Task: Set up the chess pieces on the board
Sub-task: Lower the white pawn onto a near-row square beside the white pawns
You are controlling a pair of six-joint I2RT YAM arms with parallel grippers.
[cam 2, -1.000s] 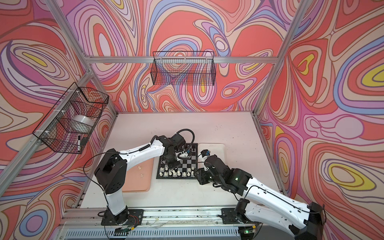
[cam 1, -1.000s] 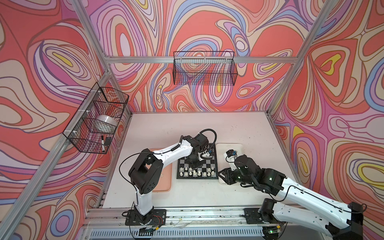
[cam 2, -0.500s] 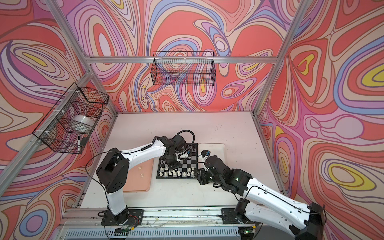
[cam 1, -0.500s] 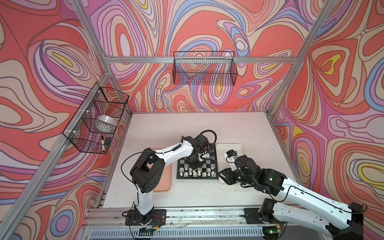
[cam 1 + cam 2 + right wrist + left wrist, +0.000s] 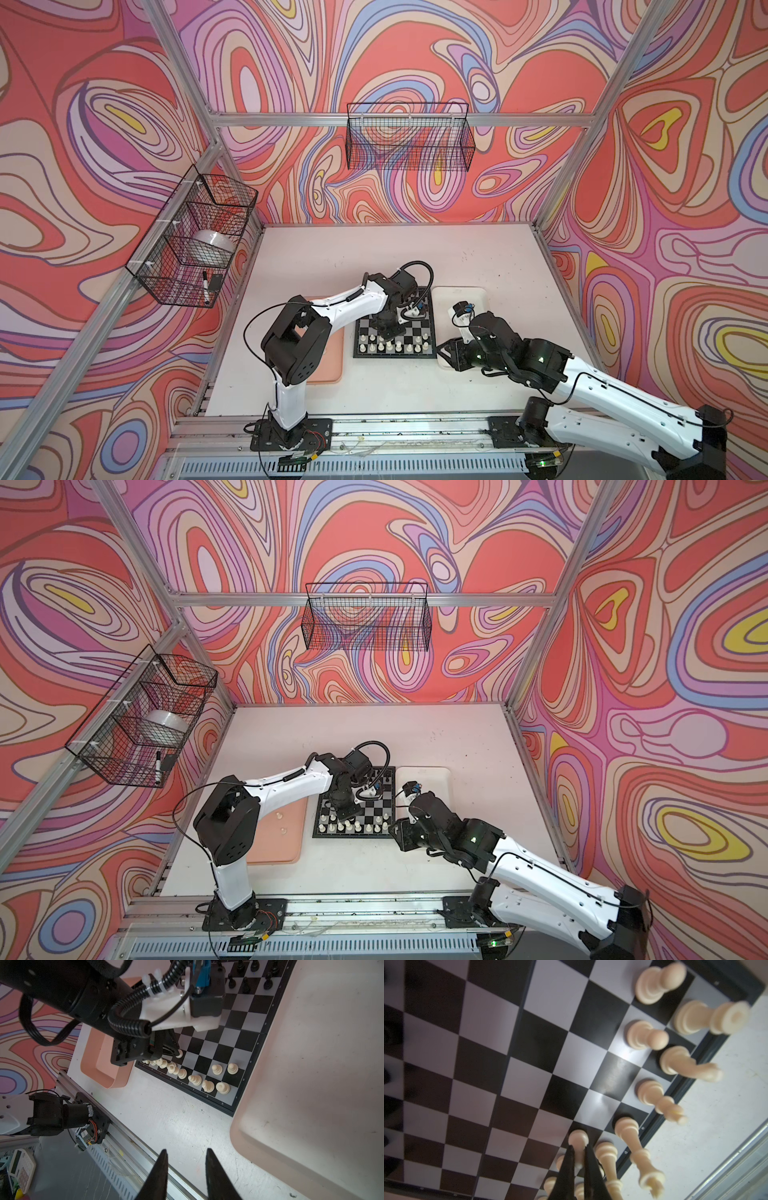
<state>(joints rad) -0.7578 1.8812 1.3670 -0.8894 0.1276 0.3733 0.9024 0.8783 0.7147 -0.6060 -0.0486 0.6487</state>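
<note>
Pinching a cream pawn (image 5: 578,1137) in my left end effector (image 5: 579,1148), jaws narrow around it, down at the board (image 5: 529,1053), more cream pieces (image 5: 646,1034) beside the tips, right end effector (image 5: 186,1167) partly open, empty, over the bench (image 5: 176,1122) beside the white tray (image 5: 311,1064).

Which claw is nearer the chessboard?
Left. The left claw is above the near rows of the chessboard, shut on a cream pawn. The right claw hangs open off it, over the table past its near right corner, beside the white tray.
</note>
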